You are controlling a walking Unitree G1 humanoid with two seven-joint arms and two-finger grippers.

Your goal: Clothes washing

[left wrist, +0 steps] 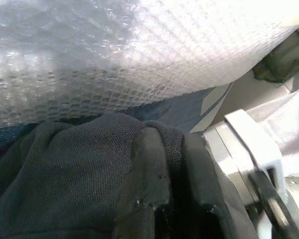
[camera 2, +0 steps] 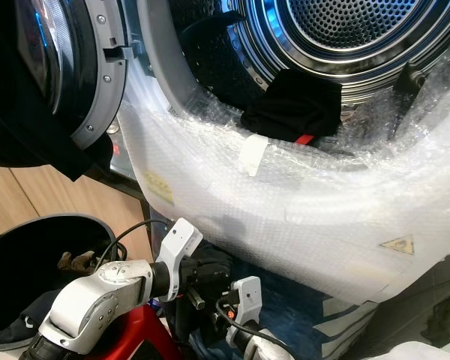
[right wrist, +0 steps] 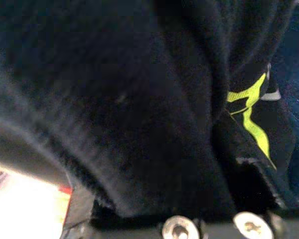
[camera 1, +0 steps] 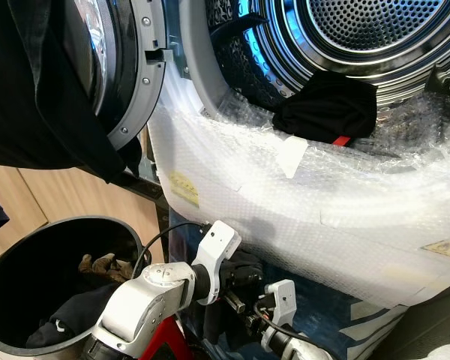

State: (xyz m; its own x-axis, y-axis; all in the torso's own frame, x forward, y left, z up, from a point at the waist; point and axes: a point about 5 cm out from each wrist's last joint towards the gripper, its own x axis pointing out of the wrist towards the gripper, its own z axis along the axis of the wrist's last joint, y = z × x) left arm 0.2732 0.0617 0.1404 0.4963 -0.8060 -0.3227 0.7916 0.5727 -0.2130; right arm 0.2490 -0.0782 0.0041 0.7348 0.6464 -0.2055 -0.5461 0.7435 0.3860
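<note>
The washing machine's drum point(camera 1: 375, 22) stands open, and a black garment point(camera 1: 326, 105) with a red tag lies on its lower lip. Below the washer front, my left gripper point(left wrist: 174, 144) is shut on a dark mesh garment point(left wrist: 74, 169), whose fabric folds over the black fingers point(left wrist: 149, 169). In the eye views this gripper point(camera 1: 244, 274) sits low at the centre, under the bubble wrap point(camera 1: 300, 202). My right gripper point(camera 1: 247, 311) is close beside it. In its wrist view, dark fleece point(right wrist: 114, 99) with a yellow-green stripe point(right wrist: 251, 107) hides its fingers.
The open washer door point(camera 1: 127, 67) is at the upper left, with a black cloth point(camera 1: 37, 90) draped over it. A round black bin point(camera 1: 4, 262) at the lower left holds dark clothes and a brown item point(camera 1: 101, 264). Blue fabric point(camera 1: 337, 315) lies under the washer front.
</note>
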